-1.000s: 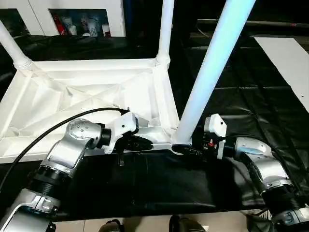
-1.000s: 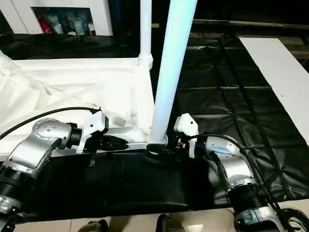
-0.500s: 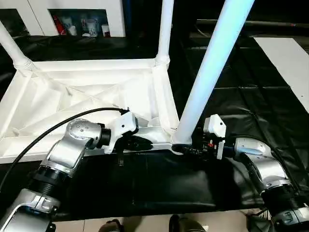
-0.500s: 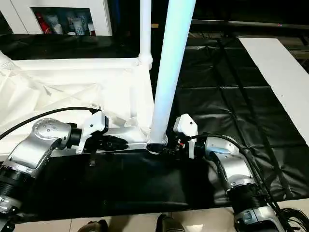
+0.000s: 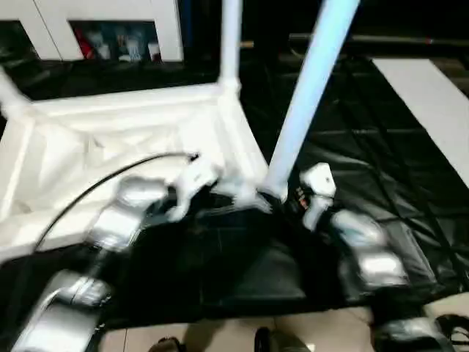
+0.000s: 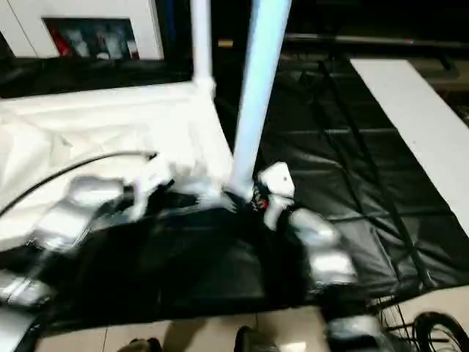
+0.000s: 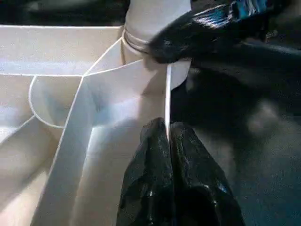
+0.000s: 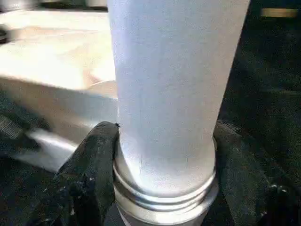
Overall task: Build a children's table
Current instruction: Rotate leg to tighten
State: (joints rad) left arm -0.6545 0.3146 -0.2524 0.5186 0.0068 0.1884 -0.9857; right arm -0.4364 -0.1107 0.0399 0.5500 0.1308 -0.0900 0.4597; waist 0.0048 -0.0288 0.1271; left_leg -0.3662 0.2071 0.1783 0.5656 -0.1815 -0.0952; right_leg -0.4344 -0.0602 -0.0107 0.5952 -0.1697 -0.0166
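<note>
The white tabletop (image 5: pixel 110 139) lies upside down, ribbed side up, on a black sheet. White legs stand in its corner sockets: one at the far right corner (image 5: pixel 230 44), one at the far left (image 5: pixel 7 95), and one at the near right corner (image 5: pixel 304 95). My left gripper (image 7: pixel 168 129) is shut on the tabletop's thin rim wall (image 7: pixel 167 94) just beside that near socket. My right gripper (image 8: pixel 164 155) is shut on the base of the near right leg (image 8: pixel 169 80), one black finger (image 8: pixel 91 165) on each side above the socket collar.
A white cabinet with glass doors (image 5: pixel 110 29) stands at the back. A flat white board (image 5: pixel 432 103) lies on the black sheet (image 5: pixel 381 169) at the right. A black cable (image 5: pixel 95 183) arcs over my left forearm. Light floor shows along the near edge.
The head views have shifted and blurred, so the camera has moved. Both grippers keep their holds at the near right corner.
</note>
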